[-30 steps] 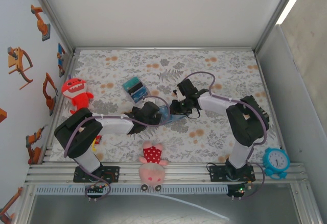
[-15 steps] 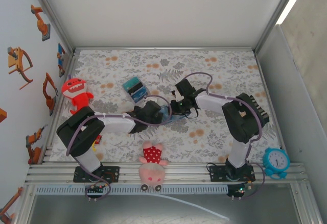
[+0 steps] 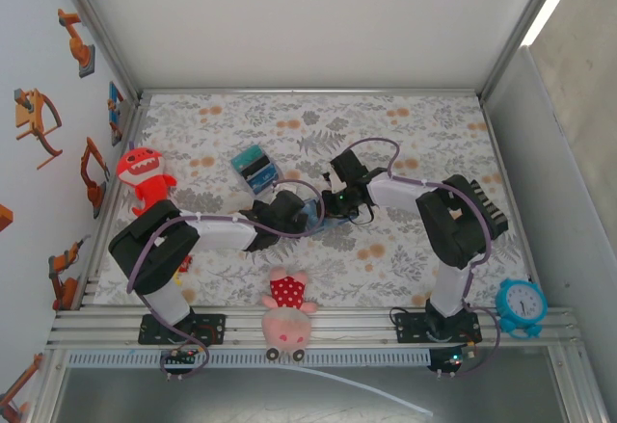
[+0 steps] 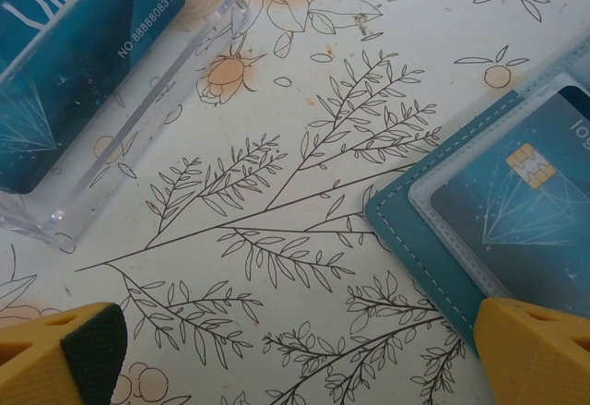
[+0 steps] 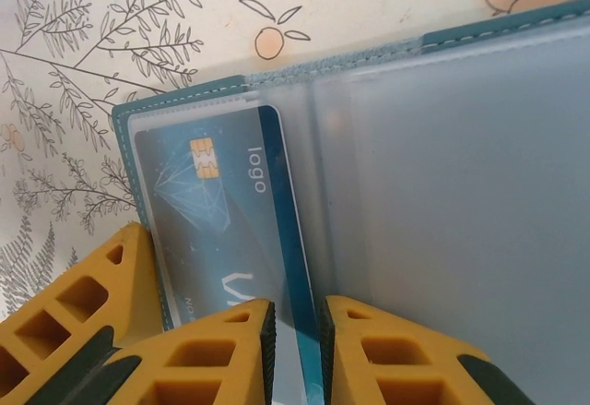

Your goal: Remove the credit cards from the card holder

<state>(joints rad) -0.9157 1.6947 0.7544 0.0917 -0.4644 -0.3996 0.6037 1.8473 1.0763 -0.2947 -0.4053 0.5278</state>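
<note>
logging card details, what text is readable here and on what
"logo": credit card in a clear sleeve of the card holder.
"VIP", "NO 888880831": teal card in the clear plastic box.
Numerals on the blue clock: too small to read.

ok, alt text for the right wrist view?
The right gripper's yellow fingers, nearly together, are over the lower part of a blue chip card printed "logo", which sits in the left clear sleeve of an open slate-blue stitched card holder. The holder lies flat on a floral-print tablecloth; its right sleeve looks empty.
</note>
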